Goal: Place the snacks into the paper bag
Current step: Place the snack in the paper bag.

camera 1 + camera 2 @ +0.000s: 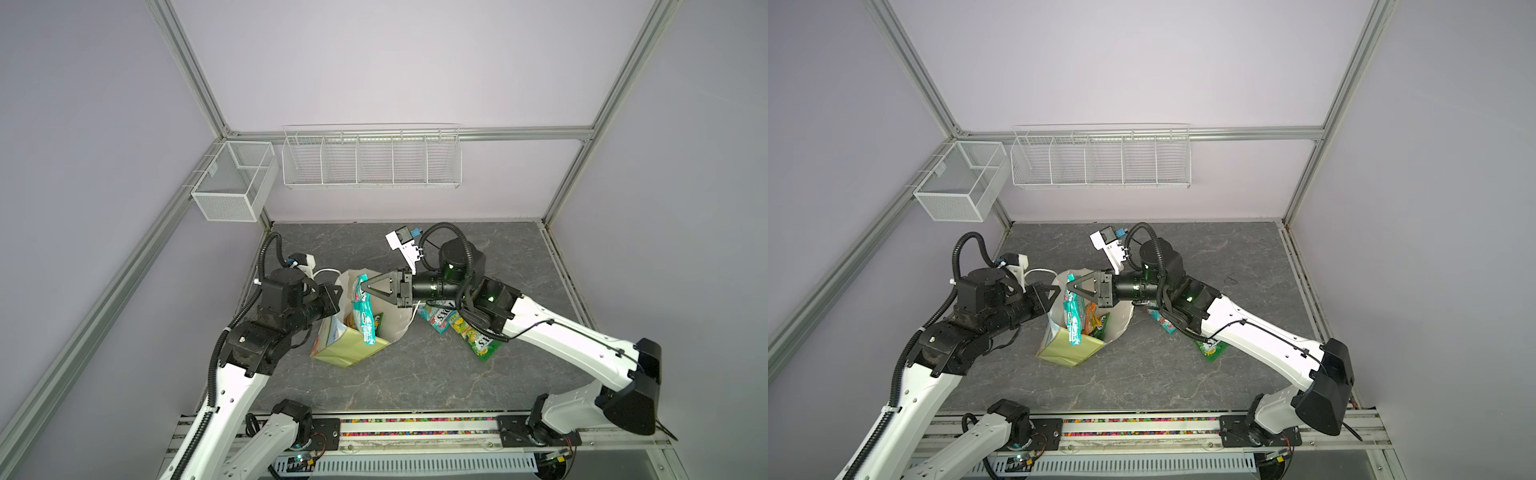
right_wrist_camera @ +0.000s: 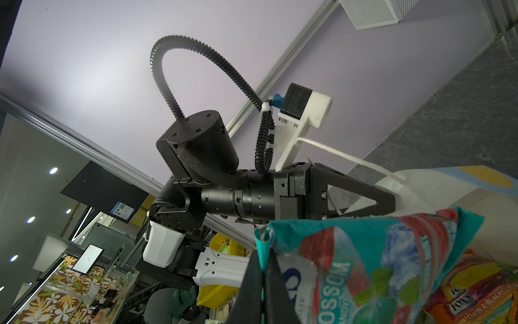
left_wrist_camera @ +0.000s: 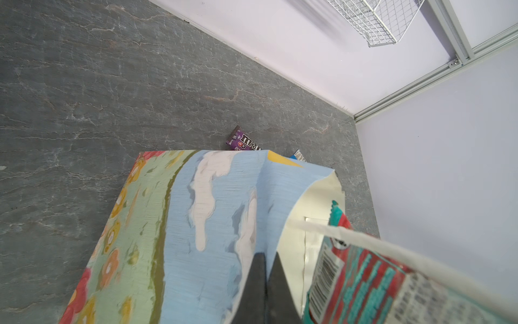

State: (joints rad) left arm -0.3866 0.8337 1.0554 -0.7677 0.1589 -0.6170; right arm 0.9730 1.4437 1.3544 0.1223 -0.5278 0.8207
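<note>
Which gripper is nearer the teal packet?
Right. The right gripper is shut on the teal packet at its top edge; the left gripper pinches the paper bag rim beside it.

Even bright light, soft shadows, blurred wrist foregrounds

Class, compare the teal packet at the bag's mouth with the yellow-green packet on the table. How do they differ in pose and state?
The teal packet hangs on end at the mouth of the paper bag; the yellow-green packet lies flat on the table, outside it. The right gripper pinches the teal packet's top edge; nothing holds the yellow-green packet, partly hidden under the right arm. Both are flat, glossy candy packets.
</note>
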